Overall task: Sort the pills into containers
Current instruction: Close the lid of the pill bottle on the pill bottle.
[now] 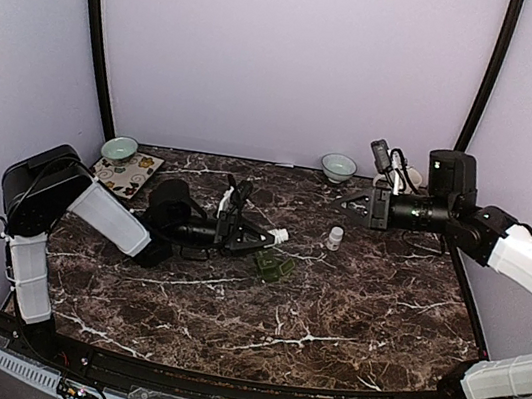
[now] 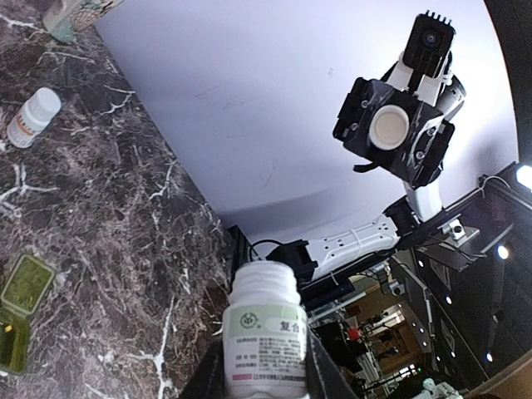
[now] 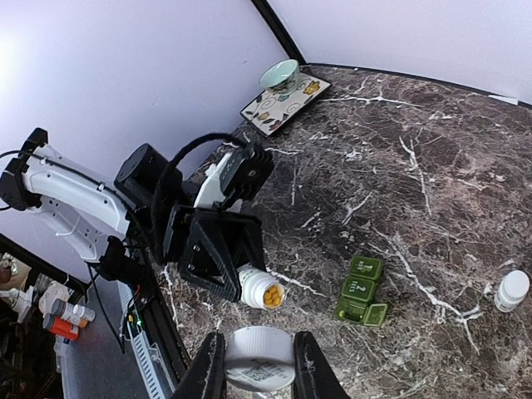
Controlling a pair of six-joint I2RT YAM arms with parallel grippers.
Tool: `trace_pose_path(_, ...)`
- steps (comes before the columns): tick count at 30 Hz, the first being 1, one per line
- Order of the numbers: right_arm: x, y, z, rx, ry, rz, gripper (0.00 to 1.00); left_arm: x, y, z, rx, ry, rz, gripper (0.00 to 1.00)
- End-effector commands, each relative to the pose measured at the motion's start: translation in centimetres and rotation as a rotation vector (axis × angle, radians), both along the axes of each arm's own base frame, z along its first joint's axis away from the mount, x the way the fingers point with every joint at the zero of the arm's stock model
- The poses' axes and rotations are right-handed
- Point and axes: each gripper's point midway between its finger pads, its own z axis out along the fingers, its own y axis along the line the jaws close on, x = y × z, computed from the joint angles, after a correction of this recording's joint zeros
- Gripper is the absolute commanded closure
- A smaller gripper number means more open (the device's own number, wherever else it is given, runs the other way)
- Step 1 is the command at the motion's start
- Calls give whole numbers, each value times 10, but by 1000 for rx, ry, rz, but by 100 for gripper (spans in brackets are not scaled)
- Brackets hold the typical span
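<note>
My left gripper (image 1: 258,235) is shut on an uncapped white pill bottle (image 1: 276,234) that lies nearly level over the table's middle. In the right wrist view yellow pills fill the mouth of this bottle (image 3: 263,289). In the left wrist view the labelled bottle (image 2: 266,328) sits between my fingers. A green pill organizer (image 1: 274,266) lies below the bottle's mouth, with one end lid open (image 3: 374,313). My right gripper (image 3: 259,364) is shut on the white cap (image 3: 259,356) and hovers at the back right (image 1: 361,205), apart from the bottle.
A small capped white bottle (image 1: 335,237) stands right of the organizer. At the back left a pale bowl (image 1: 119,148) stands by a patterned tray (image 1: 128,174). A second bowl (image 1: 338,166) stands at the back right, near the wall.
</note>
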Motion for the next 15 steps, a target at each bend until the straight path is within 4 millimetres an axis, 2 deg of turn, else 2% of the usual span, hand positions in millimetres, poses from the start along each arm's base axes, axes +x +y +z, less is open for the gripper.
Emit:
trace_pose_path(1,-18,12,11,15,9,109,100,-8,4,61,-112,-98,-116,100)
trace_pose_path(7,-27,22,16,9,41,181,100,1,11,89,-187,-116,-150,100)
trace_pose_path(15,-29,35,28,-4,36,218,100,5,8,103,-232,-122,-200,100)
